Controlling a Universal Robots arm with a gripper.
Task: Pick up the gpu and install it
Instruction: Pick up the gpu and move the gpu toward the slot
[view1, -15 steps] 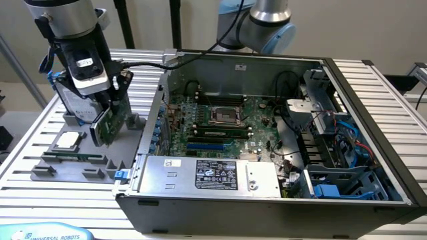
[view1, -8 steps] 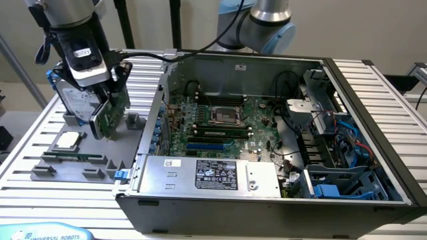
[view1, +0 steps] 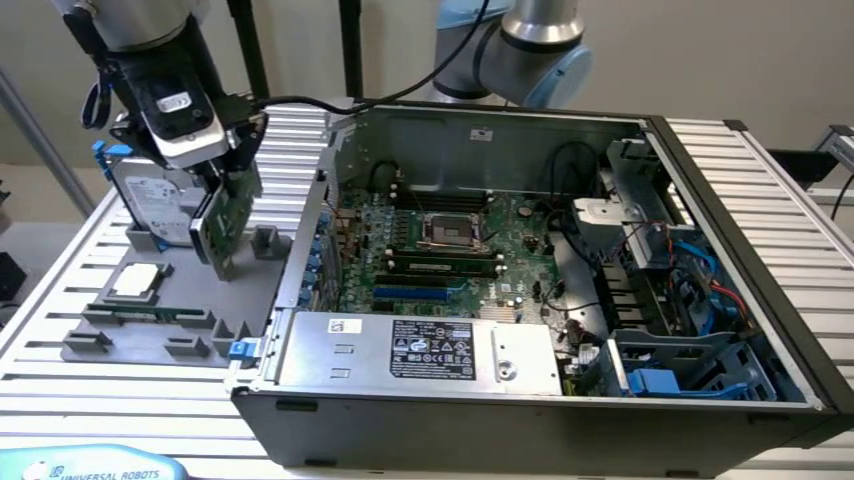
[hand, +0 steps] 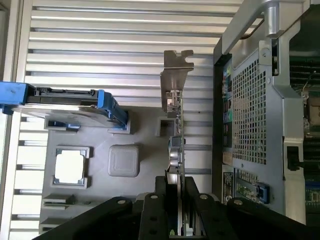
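Gpu (view1: 227, 228) clamped in the gripper's (view1: 223, 186) fingers, long axis near level, bracket end to one side, over the grey tray's (view1: 134, 348) corner beside the computer case (view1: 747, 250). Legible: "UNIVERSAL ROBOTS" on a blue cover (view1: 94, 468).

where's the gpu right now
The gpu is clamped in the gripper on the exterior view's left, over the grey tray, between the hard drive and the open computer case.
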